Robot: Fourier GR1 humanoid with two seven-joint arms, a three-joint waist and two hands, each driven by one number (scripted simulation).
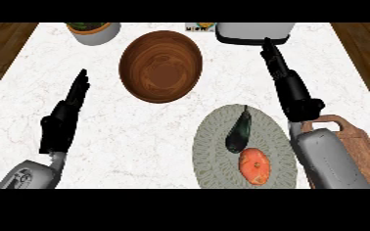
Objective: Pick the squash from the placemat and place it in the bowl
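Note:
A round grey-green placemat point(217, 142) lies at the lower right of the marble counter. On it rest a dark green elongated squash point(239, 132) and, nearer me, an orange-red tomato-like vegetable point(254, 166). A brown wooden bowl point(160, 64) stands empty at the upper middle. My right hand point(292, 90) hovers just right of the placemat with straight fingers pointing away from me, holding nothing. My left hand point(63, 116) rests open at the left, fingers up, far from the placemat.
A grey pot with greenery point(94, 32) stands at the back left. A white appliance point(254, 32) and a small labelled box point(199, 27) sit at the back. A wooden cutting board point(347, 129) lies at the right edge under my right forearm.

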